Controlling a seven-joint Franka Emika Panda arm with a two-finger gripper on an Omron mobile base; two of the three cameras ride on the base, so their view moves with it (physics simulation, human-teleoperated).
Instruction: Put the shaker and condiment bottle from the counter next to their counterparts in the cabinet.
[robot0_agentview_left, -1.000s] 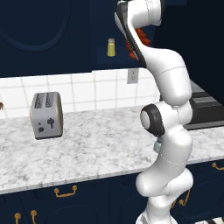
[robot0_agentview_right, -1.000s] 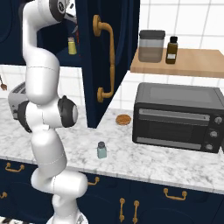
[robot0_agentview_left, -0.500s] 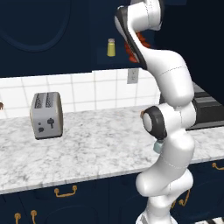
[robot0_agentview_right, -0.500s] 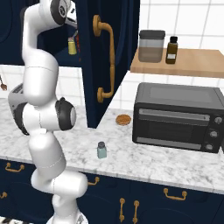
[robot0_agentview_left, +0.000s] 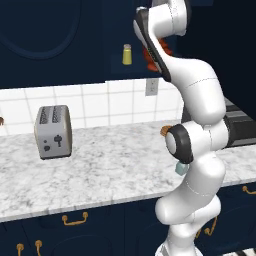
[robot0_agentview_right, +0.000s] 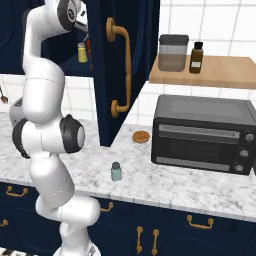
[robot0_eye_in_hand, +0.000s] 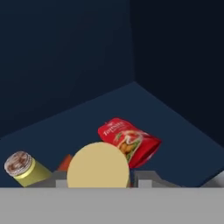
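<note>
In the hand view the condiment bottle's pale yellow cap (robot0_eye_in_hand: 98, 168) sits low and centre, with my gripper (robot0_eye_in_hand: 98, 180) shut around it, a grey finger (robot0_eye_in_hand: 144, 178) on either side. A sliver of its red-orange body (robot0_eye_in_hand: 65, 162) shows at the left. Behind it on the cabinet's dark shelf (robot0_eye_in_hand: 175, 131) lies the flat bright-red item (robot0_eye_in_hand: 129, 140). The yellow-olive shaker (robot0_eye_in_hand: 24, 168) (robot0_agentview_left: 127, 54) (robot0_agentview_right: 82, 52) stands to the left. The pale blue-grey shaker (robot0_agentview_right: 116, 171) (robot0_agentview_left: 181, 169) stands on the marbled counter (robot0_agentview_right: 165, 182), near its front edge.
The open navy cabinet door (robot0_agentview_right: 125, 70) with a brass handle hangs right of the arm. A toaster (robot0_agentview_left: 53, 131) stands on the counter's left, a black toaster oven (robot0_agentview_right: 202, 132) on its right. A wooden shelf (robot0_agentview_right: 220, 75) carries a jar and a dark bottle. A small brown disc (robot0_agentview_right: 141, 136) lies by the door.
The upper arm has shifted slightly. The hand stays inside the cabinet with the bottle between its fingers.
</note>
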